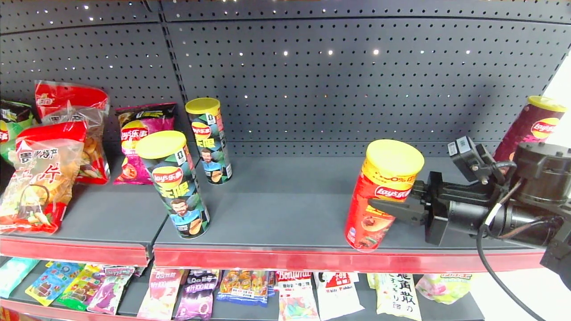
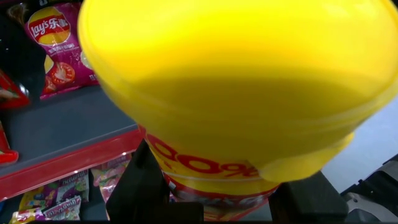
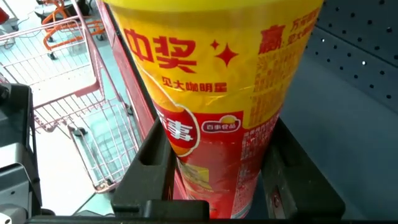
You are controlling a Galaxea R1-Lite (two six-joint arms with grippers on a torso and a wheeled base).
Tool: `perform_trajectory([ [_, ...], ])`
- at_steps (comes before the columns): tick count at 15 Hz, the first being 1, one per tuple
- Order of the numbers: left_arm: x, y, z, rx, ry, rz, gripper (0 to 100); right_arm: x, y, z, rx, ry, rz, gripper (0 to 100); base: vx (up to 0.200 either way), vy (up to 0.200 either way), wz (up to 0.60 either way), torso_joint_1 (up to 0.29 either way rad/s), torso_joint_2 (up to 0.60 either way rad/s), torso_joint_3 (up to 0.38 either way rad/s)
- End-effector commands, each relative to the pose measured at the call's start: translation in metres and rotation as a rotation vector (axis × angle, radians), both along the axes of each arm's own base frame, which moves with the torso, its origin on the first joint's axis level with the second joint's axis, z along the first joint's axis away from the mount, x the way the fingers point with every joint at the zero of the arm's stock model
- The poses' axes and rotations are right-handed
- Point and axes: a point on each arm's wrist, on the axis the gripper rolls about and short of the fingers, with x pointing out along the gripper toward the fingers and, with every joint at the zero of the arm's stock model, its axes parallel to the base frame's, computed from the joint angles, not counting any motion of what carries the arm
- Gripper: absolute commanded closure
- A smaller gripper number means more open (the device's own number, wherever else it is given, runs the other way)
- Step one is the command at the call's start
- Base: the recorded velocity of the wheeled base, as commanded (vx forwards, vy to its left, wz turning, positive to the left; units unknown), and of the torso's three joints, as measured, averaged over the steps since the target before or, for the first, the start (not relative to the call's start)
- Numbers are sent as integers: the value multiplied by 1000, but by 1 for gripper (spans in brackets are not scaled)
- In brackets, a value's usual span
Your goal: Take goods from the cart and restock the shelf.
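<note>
While it is set slightly tilted at the front edge of the shelf (image 1: 290, 209), well right of two green cans (image 1: 178, 187), the red chip can (image 1: 379, 196) is clamped in the right gripper's (image 1: 384, 206) jaws, and a second red can (image 2: 236, 93) is held between the left gripper's (image 2: 217, 205) closed jaws.

A dark grey perforated metal back panel (image 1: 357, 89) stands behind everything, and small white light spots (image 1: 330, 52) shine through some of its holes. A vertical slotted upright (image 1: 171, 67) divides the panel into two sections. The flat grey metal shelf board (image 1: 290, 209) has a glossy red front strip (image 1: 312, 259) along its edge, and a lower grey shelf (image 1: 450, 312) lies under it. At the right end of the panel there is a bright white area (image 1: 564, 76). Beside the shelf, a reddish wire shopping cart (image 3: 93, 112) stands on a pale floor (image 3: 62, 193).
</note>
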Motion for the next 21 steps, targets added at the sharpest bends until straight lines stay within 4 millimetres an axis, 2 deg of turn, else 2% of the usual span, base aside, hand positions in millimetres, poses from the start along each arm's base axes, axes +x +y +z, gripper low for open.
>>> perform_trajectory([
  [1,0,0,0,-1,-1,0,100,1,1,-2,-3,7,1,100,0,0,0,0,0,0],
  [4,0,0,0,-1,-2,0,100,1,1,-3,-6,5,1,100,0,0,0,0,0,0],
  [5,0,0,0,-1,-2,0,100,2,2,-3,-10,-1,1,0,0,0,0,0,0,0],
  [13,-1,0,1,-2,-7,0,100,-2,-2,-1,-18,-10,-47,0,0,0,0,0,0,0],
  [17,-1,0,1,-2,-7,0,100,-16,-9,-4,-20,1,-66,0,0,0,0,0,0,0],
  [21,0,0,1,0,-3,-5,100,-44,-28,-1,-12,-11,-119,0,0,0,0,0,0,0],
])
